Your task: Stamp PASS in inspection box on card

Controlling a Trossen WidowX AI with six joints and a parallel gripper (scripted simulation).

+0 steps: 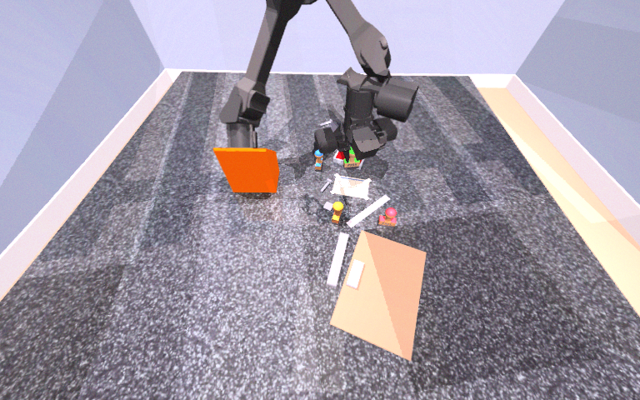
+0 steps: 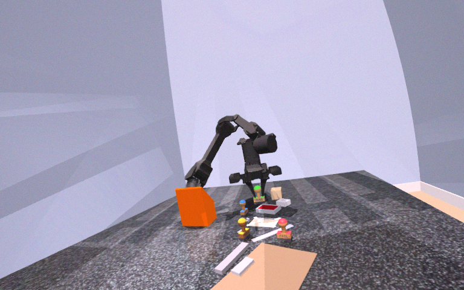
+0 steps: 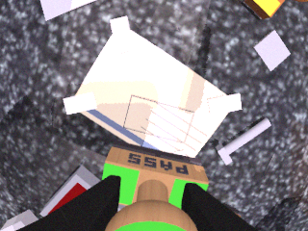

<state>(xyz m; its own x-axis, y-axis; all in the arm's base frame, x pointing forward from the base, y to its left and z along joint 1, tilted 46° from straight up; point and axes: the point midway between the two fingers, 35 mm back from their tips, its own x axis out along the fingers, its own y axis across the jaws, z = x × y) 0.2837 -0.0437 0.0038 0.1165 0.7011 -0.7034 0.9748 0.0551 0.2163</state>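
Note:
My gripper (image 1: 351, 152) (image 2: 258, 194) (image 3: 152, 191) is shut on the PASS stamp (image 1: 351, 162) (image 2: 258, 199) (image 3: 155, 166), a wooden stamp with green on its base and a green knob. It holds the stamp upright, off the bench. In the wrist view the stamp covers part of the near edge of the white card (image 1: 351, 188) (image 2: 263, 223) (image 3: 159, 58). The box outline (image 3: 127, 112) shows beyond the stamp, with thin slanted lines across it and no readable print. The red ink pad (image 1: 339, 155) (image 2: 268, 207) (image 3: 67, 199) lies open beside the stamp, partly hidden in the top view.
A blue-knobbed stamp (image 1: 318, 161) (image 2: 243, 207), a yellow-knobbed stamp (image 1: 337, 213) (image 2: 243, 229) and a red FAIL stamp (image 1: 387, 217) (image 2: 283, 229) stand around the card. A white lid (image 2: 283, 202) and tan block (image 2: 276, 193) are near the pad. An orange block (image 1: 252, 172) (image 2: 194, 206) stands left.

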